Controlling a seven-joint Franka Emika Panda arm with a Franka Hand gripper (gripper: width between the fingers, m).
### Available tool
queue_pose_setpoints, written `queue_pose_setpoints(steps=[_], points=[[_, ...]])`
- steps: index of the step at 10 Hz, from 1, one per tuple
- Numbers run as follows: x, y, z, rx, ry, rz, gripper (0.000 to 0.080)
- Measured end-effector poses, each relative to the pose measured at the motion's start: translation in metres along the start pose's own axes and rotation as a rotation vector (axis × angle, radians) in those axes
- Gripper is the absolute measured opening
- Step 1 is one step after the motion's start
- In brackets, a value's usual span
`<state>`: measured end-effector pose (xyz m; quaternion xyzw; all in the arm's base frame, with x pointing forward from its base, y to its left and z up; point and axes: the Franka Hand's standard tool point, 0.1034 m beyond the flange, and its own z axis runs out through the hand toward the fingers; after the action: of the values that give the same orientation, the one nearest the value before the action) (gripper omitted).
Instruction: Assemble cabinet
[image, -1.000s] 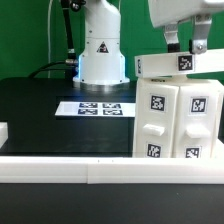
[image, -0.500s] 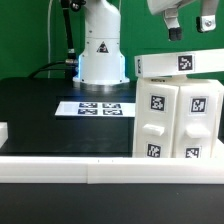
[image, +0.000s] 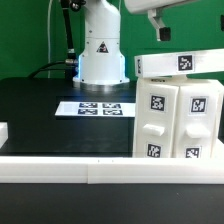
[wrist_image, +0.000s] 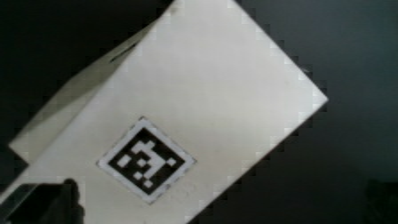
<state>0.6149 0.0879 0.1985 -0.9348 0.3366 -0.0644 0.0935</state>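
The cabinet (image: 178, 112), a large white box with two knobbed door panels bearing marker tags, stands upright at the exterior view's right. A flat white top piece (image: 180, 63) with a tag lies across it. My gripper (image: 182, 28) hangs above that piece, clear of it, open and empty; one dark finger (image: 163, 34) shows below the hand. In the wrist view the white tagged top piece (wrist_image: 196, 90) fills the frame below me. One dark fingertip (wrist_image: 39, 203) shows at the edge and the other shows dimly at the lower right.
The marker board (image: 97, 107) lies on the black table in front of the robot base (image: 100, 55). A white rail (image: 90, 170) runs along the front edge. A small white piece (image: 3, 131) sits at the exterior view's far left.
My gripper has risen from around the top piece and turned. The top piece stays on the cabinet.
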Motion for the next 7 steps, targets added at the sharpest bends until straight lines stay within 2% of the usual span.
queue_pose_setpoints(steps=[4, 7], points=[[0.0004, 0.0005, 0.0001, 0.000, 0.001, -0.330, 0.0798], [-0.0009, 0.0020, 0.0027, -0.023, -0.001, -0.786, 0.0798]])
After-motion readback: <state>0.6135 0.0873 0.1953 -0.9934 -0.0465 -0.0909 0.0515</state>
